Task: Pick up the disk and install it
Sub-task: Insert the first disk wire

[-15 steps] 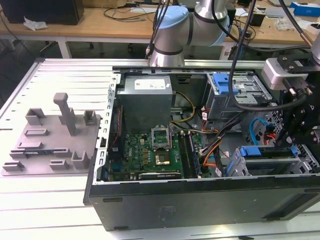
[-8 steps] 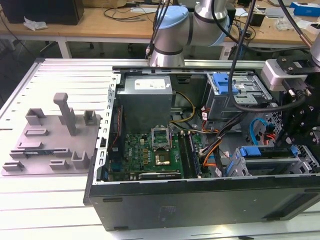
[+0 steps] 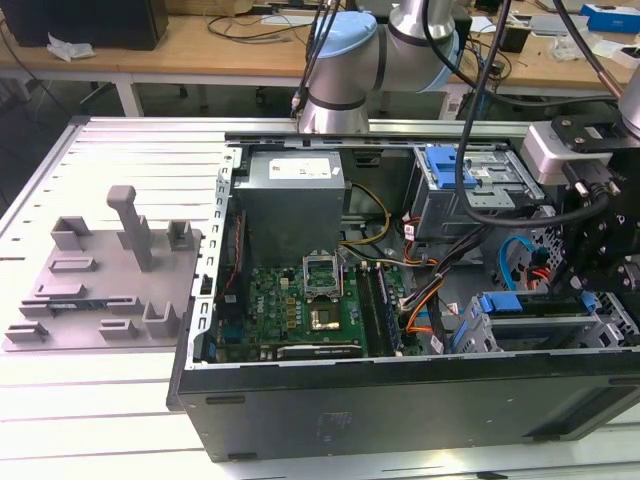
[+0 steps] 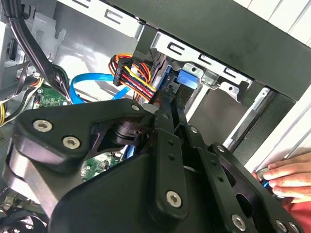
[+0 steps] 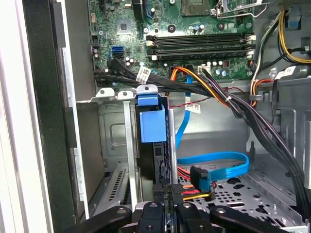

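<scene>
The jaws are seen close together, with the thin edge of the disk (image 5: 151,121) between them, so the disk looks clamped by the gripper (image 5: 170,190). In both wrist views the disk is seen standing on its edge inside a metal cage (image 5: 112,126) in the computer case (image 3: 400,400). Its blue frame (image 4: 187,80) is found at the end far from the gripper (image 4: 171,99). The dark side of the disk is seen just past the fingertips.

A flat blue cable (image 5: 214,160) is curled on the case floor right beside the disk. A plug with red, yellow and black wires (image 5: 194,189) lies just beside the fingertips. More black wires are run across the case, past the far end of the cage.

In the exterior view the case is laid on its side on a white table (image 3: 100,420), with its lid off. The cage corner is at the exterior view's right, near the front wall of the case. The green board (image 3: 300,310) is seen in the middle of the case, and a big grey box (image 3: 290,195) is set behind it. The arm (image 3: 345,60) is seen at the far side of the table. A grey tray with blocks (image 3: 100,280) is laid on the table at the exterior view's left, just beside the case.

A person's hand (image 4: 286,177) is seen in the second wrist view, with its fingers holding a small thing beside the case.
</scene>
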Tool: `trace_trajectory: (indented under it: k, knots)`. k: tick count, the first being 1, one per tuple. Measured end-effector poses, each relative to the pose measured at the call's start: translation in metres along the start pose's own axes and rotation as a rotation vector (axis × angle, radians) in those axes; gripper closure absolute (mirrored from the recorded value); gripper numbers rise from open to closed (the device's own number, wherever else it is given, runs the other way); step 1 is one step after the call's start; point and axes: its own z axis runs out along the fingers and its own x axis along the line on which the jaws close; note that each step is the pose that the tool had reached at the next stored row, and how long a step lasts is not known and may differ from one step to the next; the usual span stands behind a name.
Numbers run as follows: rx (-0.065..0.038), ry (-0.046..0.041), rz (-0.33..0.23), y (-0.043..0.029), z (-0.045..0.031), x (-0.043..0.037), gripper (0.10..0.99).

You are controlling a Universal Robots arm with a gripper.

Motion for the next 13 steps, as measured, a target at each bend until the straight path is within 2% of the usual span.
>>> trace_trajectory:
  k: [13]
  knots:
    - [0.0, 0.0001, 0.0, 0.0003, 0.0032, 0.0, 0.918]
